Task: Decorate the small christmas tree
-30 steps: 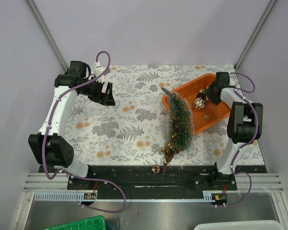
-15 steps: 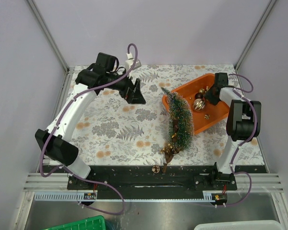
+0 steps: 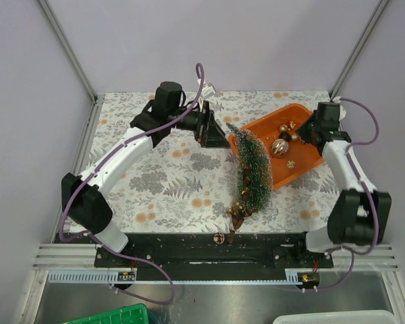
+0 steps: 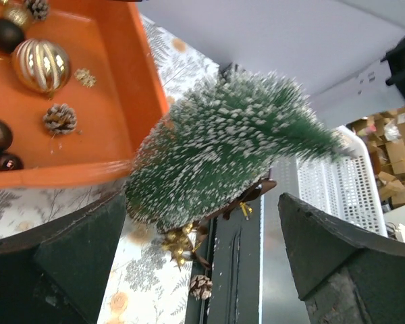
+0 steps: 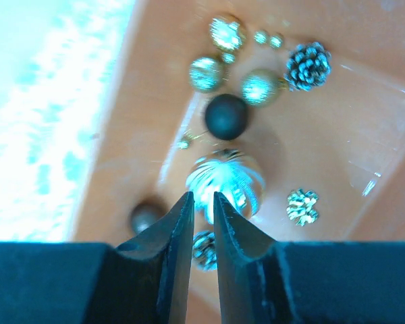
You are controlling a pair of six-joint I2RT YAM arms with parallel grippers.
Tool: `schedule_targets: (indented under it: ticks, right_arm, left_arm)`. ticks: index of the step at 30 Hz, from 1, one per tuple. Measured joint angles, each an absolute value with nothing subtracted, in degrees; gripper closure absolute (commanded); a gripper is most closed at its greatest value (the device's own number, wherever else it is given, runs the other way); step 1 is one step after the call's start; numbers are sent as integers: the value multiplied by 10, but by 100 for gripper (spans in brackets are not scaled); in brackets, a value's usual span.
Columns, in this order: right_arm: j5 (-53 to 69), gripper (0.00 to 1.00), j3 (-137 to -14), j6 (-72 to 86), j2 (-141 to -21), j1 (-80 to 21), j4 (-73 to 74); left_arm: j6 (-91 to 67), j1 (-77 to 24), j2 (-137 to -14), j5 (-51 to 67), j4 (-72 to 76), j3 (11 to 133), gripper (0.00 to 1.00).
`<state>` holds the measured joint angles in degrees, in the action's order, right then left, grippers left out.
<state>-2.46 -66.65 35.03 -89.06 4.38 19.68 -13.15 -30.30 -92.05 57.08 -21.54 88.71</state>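
Note:
The small christmas tree [image 3: 252, 170] lies on its side on the floral mat, tip toward the back, leaning on the orange tray's [image 3: 304, 162] left rim. My left gripper [image 3: 214, 133] is just left of the tip, wide open and empty. In the left wrist view the tree [image 4: 223, 145] fills the middle, beyond my left gripper [image 4: 202, 270]. Above the tray's back right part my right gripper [image 3: 309, 131] hovers. In its wrist view the right gripper [image 5: 202, 201] has only a narrow slit between its jaws, nothing in it, above a striped gold ball [image 5: 233, 177].
The tray [image 5: 337, 155] holds a dark ball [image 5: 225, 116], glittery gold balls [image 5: 206, 73], pine cones [image 5: 308, 65] and a small brown ball [image 5: 145, 216]. A gold bow [image 4: 177, 243] sits at the tree's base. A loose pine cone [image 3: 219, 237] lies on the black front rail.
My left arm has swung right, up to the tree's tip, and its jaws have opened fully. My right arm has lifted higher above the tray, its jaws narrowing.

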Motion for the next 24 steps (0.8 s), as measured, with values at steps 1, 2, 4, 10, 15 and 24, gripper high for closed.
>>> schedule_targets:
  ticks: [1, 2, 4, 10, 15, 24]
  right_arm:
    - [-19, 73, -659, 353, -858, 44, 195]
    - [-9, 73, -646, 355, -808, 44, 192]
    - [9, 72, -629, 361, -731, 44, 190]
    - [117, 71, -583, 381, -548, 44, 187]
    - [223, 71, -557, 405, -473, 44, 201]
    - [229, 61, -550, 404, -469, 43, 236]
  left_arm:
    - [-151, -306, -921, 579, -192, 882, 1]
    - [-168, -308, -921, 586, -169, 879, 1]
    - [-198, -309, -924, 600, -130, 876, 1]
    - [-231, -309, -924, 625, -80, 873, 1]
    - [-227, -309, -906, 635, -96, 838, 1]
    - [-241, -322, -906, 630, -88, 854, 1]
